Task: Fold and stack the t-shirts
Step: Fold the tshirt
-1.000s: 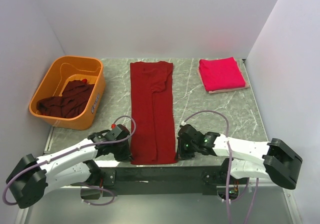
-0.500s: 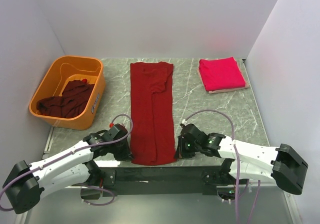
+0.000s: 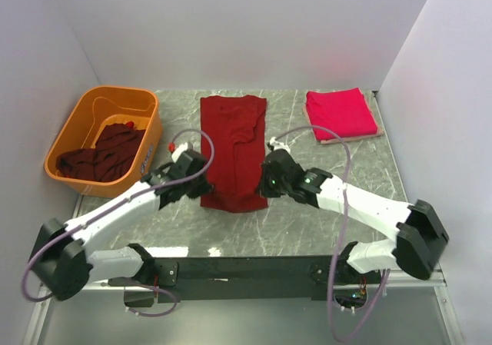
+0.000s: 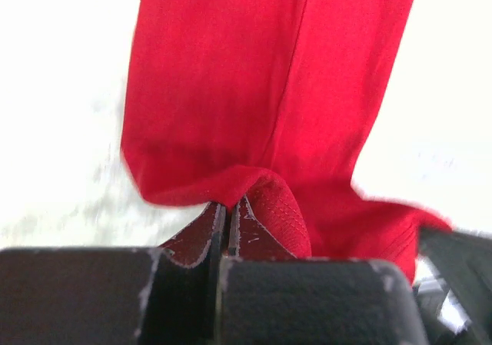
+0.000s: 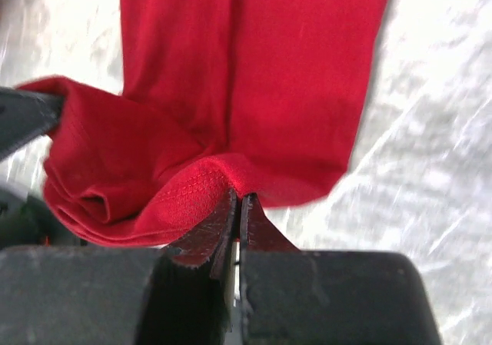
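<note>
A dark red t-shirt (image 3: 233, 141), folded into a long strip, lies on the grey marble table (image 3: 307, 222). Its near end is lifted and doubled over toward the far end. My left gripper (image 3: 201, 177) is shut on the near-left corner of its hem (image 4: 231, 187). My right gripper (image 3: 265, 182) is shut on the near-right corner (image 5: 231, 177). Both hold the hem above the middle of the strip. A folded crimson-pink t-shirt (image 3: 340, 114) lies at the far right. More dark maroon t-shirts (image 3: 104, 154) lie crumpled in the orange tub (image 3: 150, 141).
The orange tub stands at the far left beside the left arm. White walls close in the table on three sides. The black arm mount (image 3: 254, 268) runs along the near edge.
Both grippers have carried the near hem of the dark red t-shirt away from the near edge toward the far side, doubling the strip over itself. The strip now looks much shorter.
</note>
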